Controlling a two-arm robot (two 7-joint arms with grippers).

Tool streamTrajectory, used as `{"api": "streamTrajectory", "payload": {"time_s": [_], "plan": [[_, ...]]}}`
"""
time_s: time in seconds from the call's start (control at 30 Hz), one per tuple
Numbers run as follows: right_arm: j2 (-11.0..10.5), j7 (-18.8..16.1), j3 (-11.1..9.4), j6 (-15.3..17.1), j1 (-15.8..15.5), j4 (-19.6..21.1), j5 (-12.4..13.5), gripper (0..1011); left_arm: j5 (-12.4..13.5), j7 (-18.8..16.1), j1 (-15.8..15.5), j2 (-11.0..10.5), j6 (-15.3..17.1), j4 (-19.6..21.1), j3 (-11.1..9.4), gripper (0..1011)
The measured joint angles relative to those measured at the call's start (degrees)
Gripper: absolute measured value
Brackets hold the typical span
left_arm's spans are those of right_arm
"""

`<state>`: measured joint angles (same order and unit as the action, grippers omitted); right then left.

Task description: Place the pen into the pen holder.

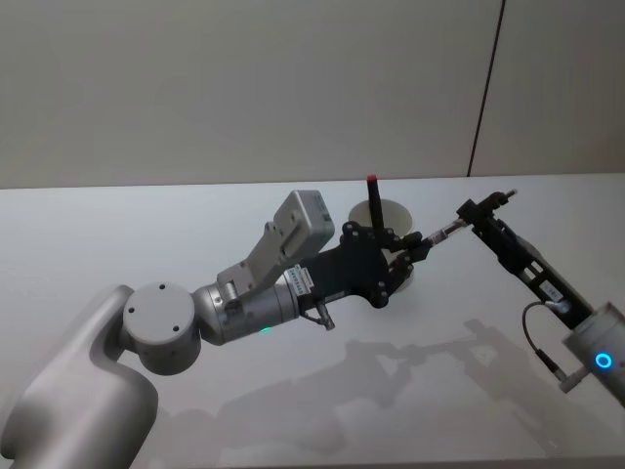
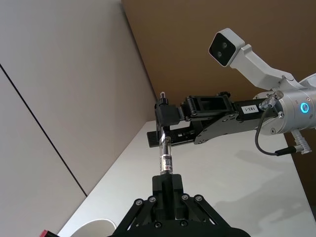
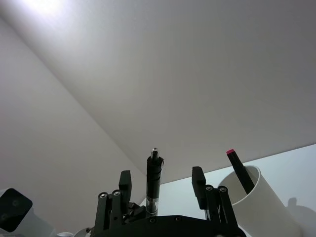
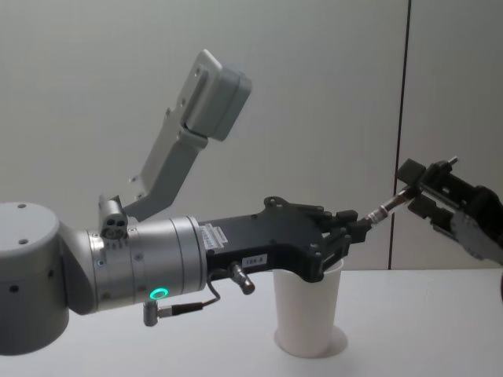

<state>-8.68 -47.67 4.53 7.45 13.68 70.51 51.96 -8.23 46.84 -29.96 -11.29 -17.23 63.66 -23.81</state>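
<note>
Pen [image 2: 165, 160], label unreadable, clamped at one end by left gripper [image 1: 418, 244], right gripper [image 1: 467, 217] spread around the other.

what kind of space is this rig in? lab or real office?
Likely a lab or test room, not a working office. A bare white table against plain grey wall panels, with little on it but a paper cup holding a red-tipped pen, and a second pen spanning both end effectors.
</note>
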Motion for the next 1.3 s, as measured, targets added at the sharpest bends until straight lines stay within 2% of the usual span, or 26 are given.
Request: {"api": "streamTrajectory", "payload": {"time_s": [0.13,0.17,0.27,0.33,0.4,0.47,0.5,0.6,0.67,0.97,1.03,1.3], "plan": [[-0.01,0.19,0.10,0.11,0.05,-0.08,0.69,685,0.00,0.00,0.00,0.00,0.00,0.00,0.00,122],[-0.01,0.24,0.11,0.17,0.06,-0.08,0.89,685,0.00,0.00,0.00,0.00,0.00,0.00,0.00,122],[-0.02,0.54,0.16,0.48,0.08,-0.09,1.82,545,0.00,0.00,0.00,0.00,0.00,0.00,0.00,122],[-0.03,0.69,0.17,0.62,0.08,-0.08,2.23,503,0.00,0.00,0.00,0.00,0.00,0.00,0.00,122],[-0.05,0.90,0.18,0.84,0.08,0.03,2.88,418,0.00,0.00,0.00,0.00,0.00,0.00,0.00,122],[-0.06,1.08,0.20,1.01,0.08,0.16,3.37,387,0.00,0.00,0.00,0.00,0.00,0.00,0.00,122],[-0.08,1.24,0.20,1.17,0.05,0.32,3.83,314,0.00,0.00,0.00,0.00,0.00,0.00,0.00,122],[-0.11,1.40,0.24,1.35,-0.01,0.54,4.34,258,0.00,0.00,0.00,0.00,0.00,0.00,0.00,122],[-0.14,1.48,0.30,1.53,-0.10,0.77,4.83,165,0.00,-0.02,0.00,0.00,0.00,0.00,0.00,122],[-0.33,2.06,0.51,1.81,-0.36,1.47,5.87,144,0.00,-0.01,0.00,-0.01,0.00,0.00,0.00,151],[-0.36,2.16,0.59,1.80,-0.40,1.61,5.98,143,0.00,-0.01,0.00,-0.01,0.00,0.00,0.00,238],[-0.50,2.56,0.91,1.56,-0.51,1.98,6.06,143,0.00,-0.01,0.00,0.00,0.00,0.00,0.00,462]]}}
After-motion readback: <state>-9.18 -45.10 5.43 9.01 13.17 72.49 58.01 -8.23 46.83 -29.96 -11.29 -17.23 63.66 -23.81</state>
